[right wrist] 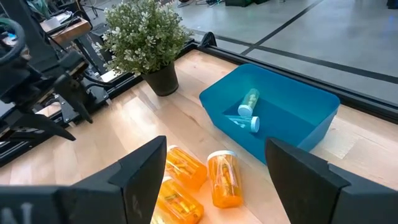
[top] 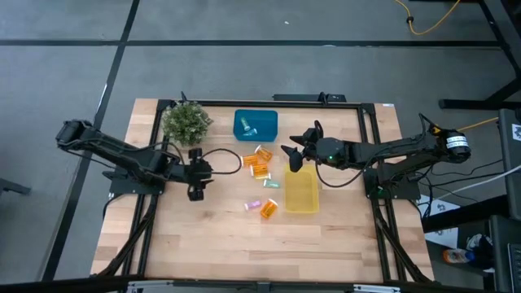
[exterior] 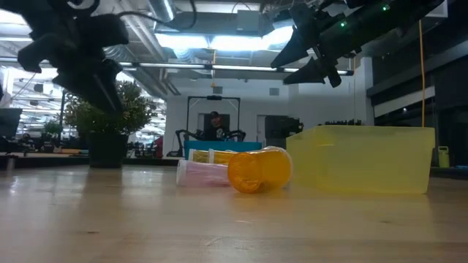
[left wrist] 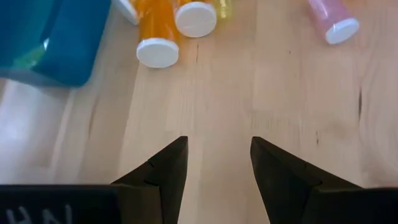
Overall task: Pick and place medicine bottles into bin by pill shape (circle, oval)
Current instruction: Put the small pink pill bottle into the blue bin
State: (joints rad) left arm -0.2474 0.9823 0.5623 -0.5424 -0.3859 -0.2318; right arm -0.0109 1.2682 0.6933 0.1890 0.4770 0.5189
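Right gripper point(top: 295, 148) hangs spread and empty above the table, just beside the yellow bin's point(top: 302, 195) far rim, between it and the blue bin point(top: 256, 124). Right wrist and high views show two bottles point(right wrist: 247, 102) inside the blue bin; low view hides them. Orange bottles point(top: 259, 163) lie on the wood just beside the yellow bin, pink bottle point(top: 253, 204) and another orange one point(top: 269, 209) near its other end. Left gripper point(top: 195, 173) is parted and empty, over bare wood, with the cluster between it and the yellow bin. Plant point(top: 186, 120) stands well apart.

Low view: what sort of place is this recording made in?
Probably a robotics lab or open workshop: another dark rig frame stands behind the table, under exposed ceiling ducts, with a person seated there.
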